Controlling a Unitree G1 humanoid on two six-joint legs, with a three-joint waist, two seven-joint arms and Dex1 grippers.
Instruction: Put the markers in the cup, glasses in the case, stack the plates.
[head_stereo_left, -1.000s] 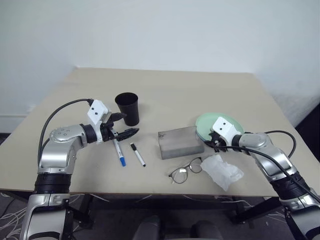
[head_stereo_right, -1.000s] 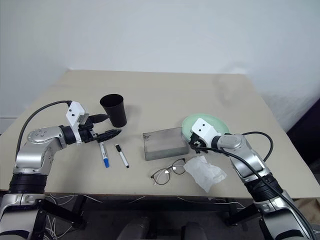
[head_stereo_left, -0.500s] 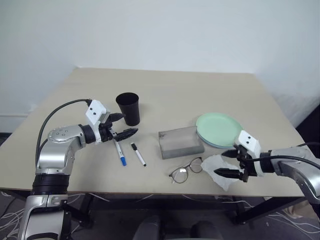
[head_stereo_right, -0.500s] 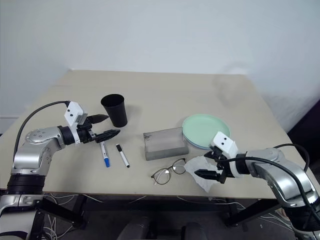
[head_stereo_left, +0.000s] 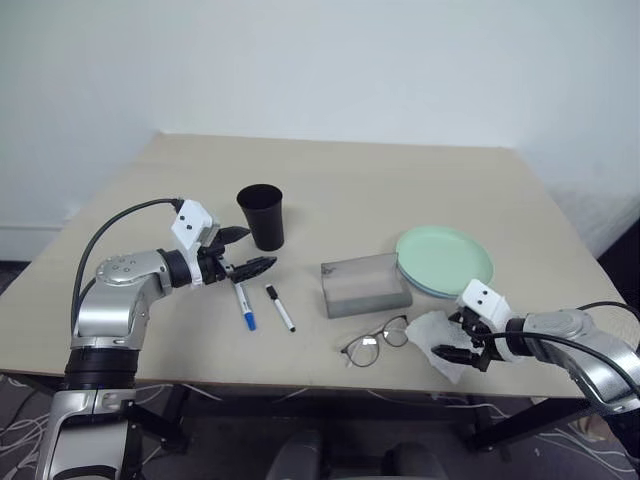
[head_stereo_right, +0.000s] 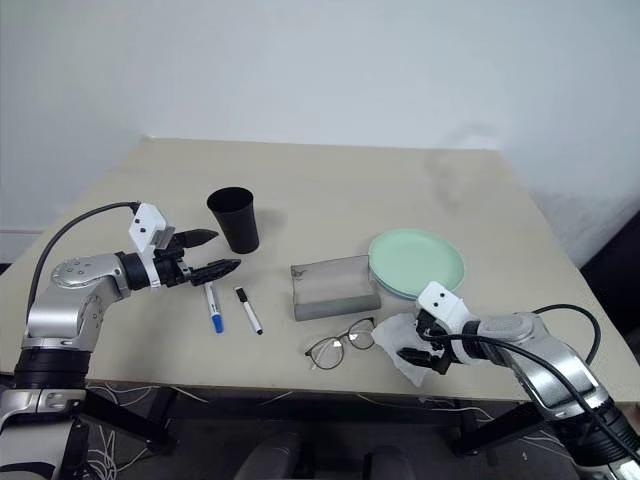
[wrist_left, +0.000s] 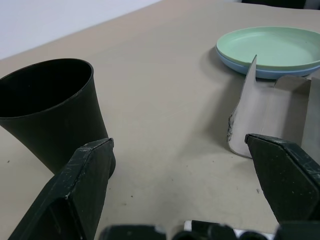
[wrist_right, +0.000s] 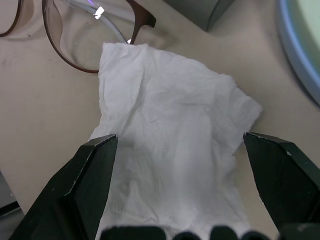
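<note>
I have the right gripper (head_stereo_left: 462, 343) open over the tissue (head_stereo_left: 443, 338), with the glasses (head_stereo_left: 376, 341) just to its left, long axis left-right, well apart from the open left gripper (head_stereo_left: 247, 250).

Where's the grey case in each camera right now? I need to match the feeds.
Left eye view: grey case, near the table's middle, just left of the stacked plates.
Right eye view: same spot, glasses in front of it.
Left wrist view: at the right edge, standing open.
Right wrist view: one grey corner at the top edge.
Shared landmark: the plates.
</note>
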